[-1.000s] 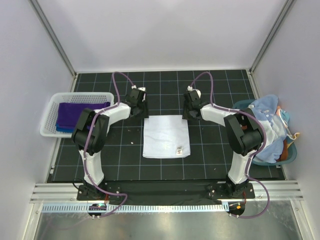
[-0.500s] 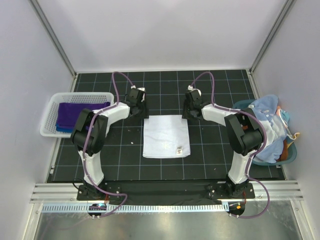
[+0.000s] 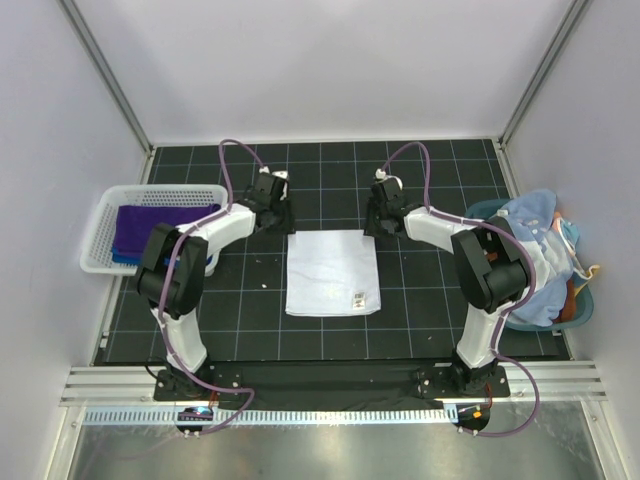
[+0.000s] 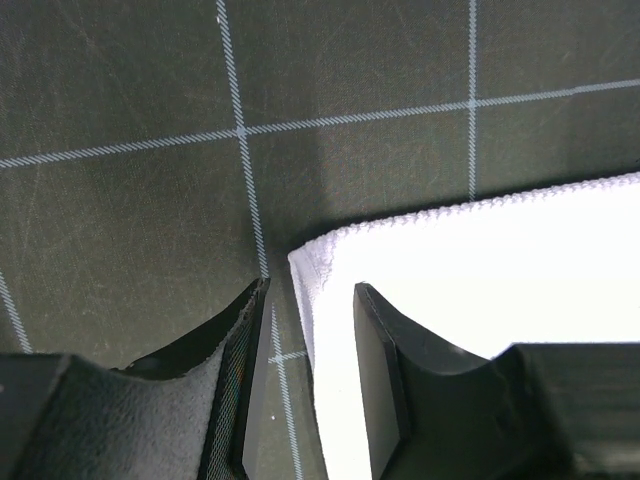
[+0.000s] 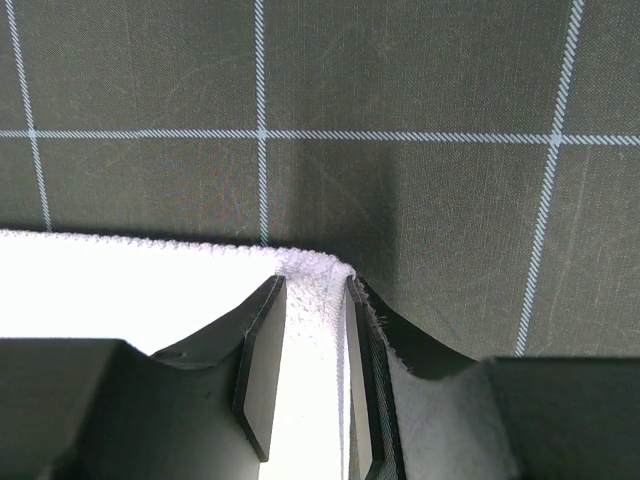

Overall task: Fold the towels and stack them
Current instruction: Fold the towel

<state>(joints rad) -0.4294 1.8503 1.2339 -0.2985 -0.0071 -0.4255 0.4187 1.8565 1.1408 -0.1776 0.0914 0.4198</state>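
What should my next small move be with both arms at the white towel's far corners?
Probably close the left gripper first. Its jaws straddle a far corner of the white towel with a visible gap, so nothing looks pinched there. At the right gripper, cloth fills the gap between the jaws. With both corners held, the fold could start.

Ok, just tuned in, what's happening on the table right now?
Both arms are working the white towel, which lies flat mid-table. The left gripper has its fingers open, straddling the towel's far-left corner and not yet closed. The right gripper is also still open around the far-right corner. A purple towel already sits folded in the white basket at the left.
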